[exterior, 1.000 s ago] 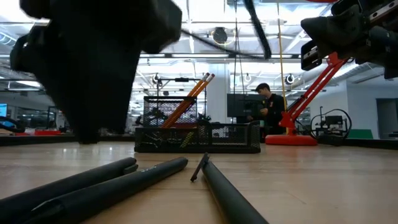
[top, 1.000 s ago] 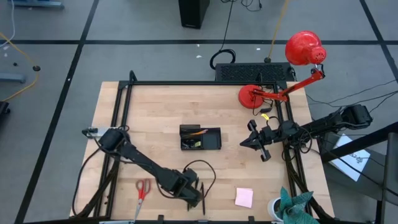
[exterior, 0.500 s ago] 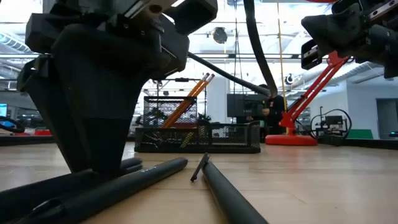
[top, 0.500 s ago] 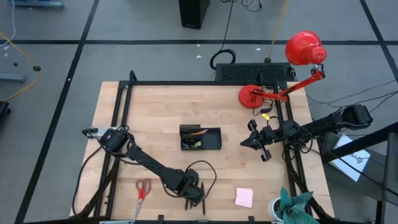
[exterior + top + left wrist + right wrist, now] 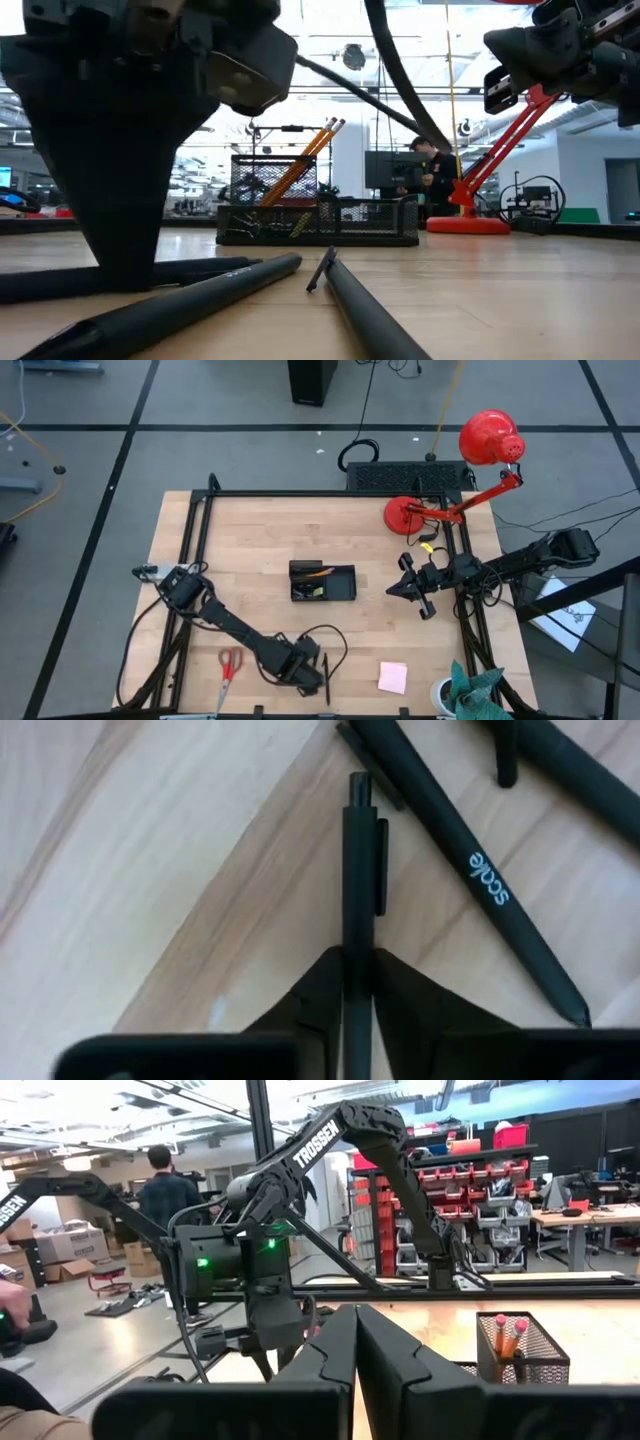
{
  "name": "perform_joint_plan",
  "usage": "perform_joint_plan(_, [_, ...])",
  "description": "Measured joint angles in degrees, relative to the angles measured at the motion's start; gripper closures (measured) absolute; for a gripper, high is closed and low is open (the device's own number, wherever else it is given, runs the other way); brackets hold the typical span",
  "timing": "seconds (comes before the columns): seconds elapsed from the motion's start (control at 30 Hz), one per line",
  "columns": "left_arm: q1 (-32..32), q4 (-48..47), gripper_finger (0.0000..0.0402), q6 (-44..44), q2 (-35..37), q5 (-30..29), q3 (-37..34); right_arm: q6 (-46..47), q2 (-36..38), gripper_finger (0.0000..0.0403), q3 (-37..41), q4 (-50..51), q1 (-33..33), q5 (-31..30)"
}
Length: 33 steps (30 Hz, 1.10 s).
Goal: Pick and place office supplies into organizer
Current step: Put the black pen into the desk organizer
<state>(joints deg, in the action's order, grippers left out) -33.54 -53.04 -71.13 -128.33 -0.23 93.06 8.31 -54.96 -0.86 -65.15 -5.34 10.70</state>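
Observation:
Three black pens lie near the table's front edge [image 5: 325, 685]. My left gripper [image 5: 358, 965] points down there, shut on one black pen [image 5: 358, 870]. A printed pen [image 5: 470, 870] and another pen [image 5: 560, 765] lie beside it. The black organizer [image 5: 322, 582] sits mid-table with two orange pencils [image 5: 310, 150] leaning in its mesh cup. Red-handled scissors [image 5: 230, 663] and a pink sticky-note pad [image 5: 392, 678] rest flat near the front. My right gripper [image 5: 395, 591] hangs shut above the table, right of the organizer. My left gripper pinches the black pen's barrel [image 5: 358, 935] between its two fingers, a little below the clip. The fingers come from above, pointing down, and stand across the pen. The pen lies flat on the table [image 5: 215, 270].
A red desk lamp [image 5: 485, 440] stands at the back right with its base [image 5: 405, 515] on the table. A black slab [image 5: 410, 475] lies behind the far edge. A cup with green cloth [image 5: 465, 690] sits at the front right corner. People stand in the room behind.
My left gripper has sunk toward the table onto the pens and rolled about its own axis. Its fingers now stand on the pen. That pen has turned and shifted back, and the other two have stayed about where they were.

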Motion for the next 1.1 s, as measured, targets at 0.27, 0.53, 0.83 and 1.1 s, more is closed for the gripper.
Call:
perform_joint_plan(0.27, [-0.3,1.8,0.0385,3.5,0.0,-2.4,-0.1,0.0,0.0,0.0399,0.0,-0.2,0.0,-0.1])
perform_joint_plan(0.53, [-1.1,3.3,0.0381,5.6,-0.1,-9.1,-0.2,1.0,0.0,0.0399,0.0,-0.2,0.0,-0.1])
perform_joint_plan(0.83, [-1.8,3.8,0.0383,8.4,0.1,-14.2,-0.4,1.1,0.0,0.0399,0.0,0.2,0.0,-0.1])
perform_joint_plan(1.1, [-2.2,3.5,0.0390,9.6,-0.2,-29.0,-0.7,1.1,0.0,0.0399,0.0,-0.2,0.0,-0.1])
